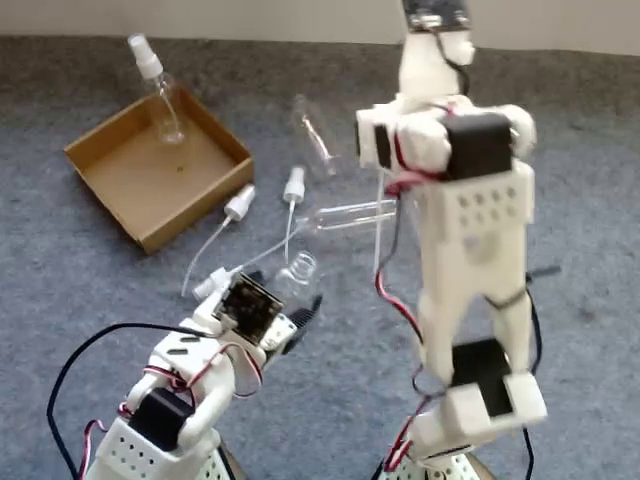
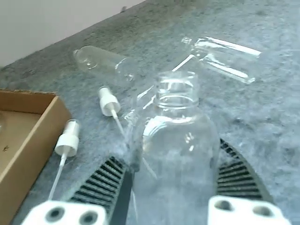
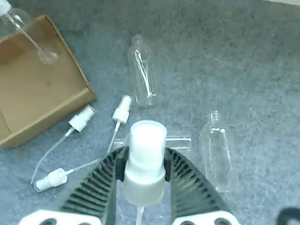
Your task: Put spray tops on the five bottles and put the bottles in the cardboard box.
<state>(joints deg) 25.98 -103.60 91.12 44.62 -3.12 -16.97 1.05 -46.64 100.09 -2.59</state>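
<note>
- The left gripper (image 2: 171, 157) is clamped on the body of a clear held bottle (image 2: 176, 126), one ribbed finger pressed to each side; the bottle stands upright with its neck open and uncapped
- The right gripper (image 3: 145, 154) is closed on a white spray top (image 3: 147, 140), pinching it at the collar with its thin tube hanging down, high above the grey carpet (image 3: 262, 70)
- Three loose spray tops (image 1: 240, 203) lie on the carpet between the held bottle and the box, their long tubes trailing
- An uncapped lying bottle (image 1: 313, 130) rests on its side beyond them, a second lying bottle (image 1: 345, 213) is just beside the right arm, and a third lying bottle (image 3: 215, 150) is near it
- The cardboard box (image 1: 195, 222) sits well apart at the far left, and a capped bottle (image 1: 162, 95) is inside it at the far corner
</note>
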